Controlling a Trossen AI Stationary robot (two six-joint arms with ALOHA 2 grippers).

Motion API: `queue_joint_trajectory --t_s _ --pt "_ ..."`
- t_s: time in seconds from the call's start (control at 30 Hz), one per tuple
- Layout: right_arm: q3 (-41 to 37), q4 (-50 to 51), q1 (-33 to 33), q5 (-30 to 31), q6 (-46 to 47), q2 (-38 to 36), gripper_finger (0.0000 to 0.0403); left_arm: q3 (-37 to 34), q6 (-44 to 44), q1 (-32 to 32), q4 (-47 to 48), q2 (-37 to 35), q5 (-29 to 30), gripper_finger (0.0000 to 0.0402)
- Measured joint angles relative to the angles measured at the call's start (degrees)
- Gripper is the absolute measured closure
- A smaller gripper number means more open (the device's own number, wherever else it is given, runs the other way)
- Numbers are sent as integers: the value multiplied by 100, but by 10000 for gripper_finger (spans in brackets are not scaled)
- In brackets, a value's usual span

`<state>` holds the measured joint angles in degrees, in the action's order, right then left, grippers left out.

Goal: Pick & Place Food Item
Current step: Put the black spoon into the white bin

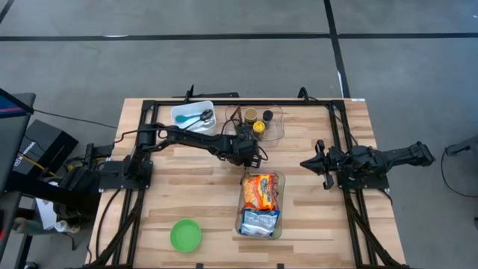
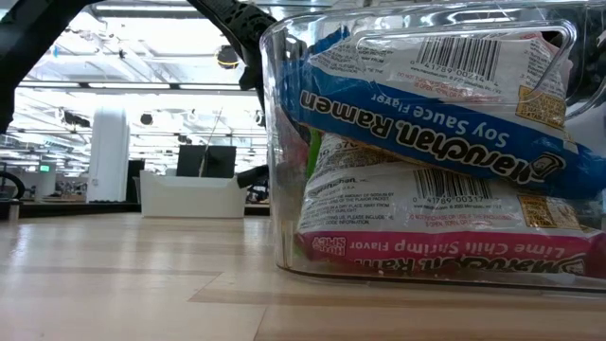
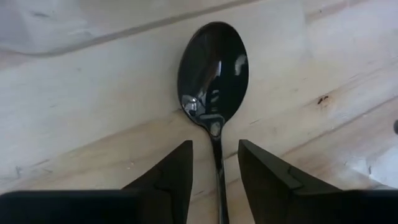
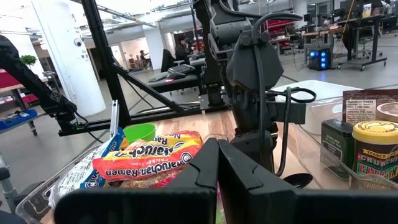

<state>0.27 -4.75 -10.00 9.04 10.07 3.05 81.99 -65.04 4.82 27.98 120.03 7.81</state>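
A black spoon (image 3: pixel 213 74) lies on the wooden table, bowl up. My left gripper (image 3: pixel 215 180) hangs over its handle, pointing steeply down and open, one finger on each side of the thin handle with a gap on both sides. In the high view this gripper (image 1: pixel 248 154) is at the table's middle, just beyond a clear container (image 1: pixel 279 196) holding an orange ramen packet (image 1: pixel 260 190) and a blue and white one (image 1: pixel 260 221). My right gripper (image 4: pixel 217 163) waits shut and level at the table's right (image 1: pixel 310 163).
A white bin (image 1: pixel 183 112) with a spoon and a clear tray (image 1: pixel 278 128) of jars stand at the far edge. A green bowl (image 1: pixel 186 235) sits near the front left. The black frame rails run along the table's sides.
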Motion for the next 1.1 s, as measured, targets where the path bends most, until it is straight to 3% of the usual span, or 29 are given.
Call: queue_joint_trajectory --t_s 1.1 --pt "-1 4 1 0 0 0 403 0 6 -7 -72 -232 120 286"
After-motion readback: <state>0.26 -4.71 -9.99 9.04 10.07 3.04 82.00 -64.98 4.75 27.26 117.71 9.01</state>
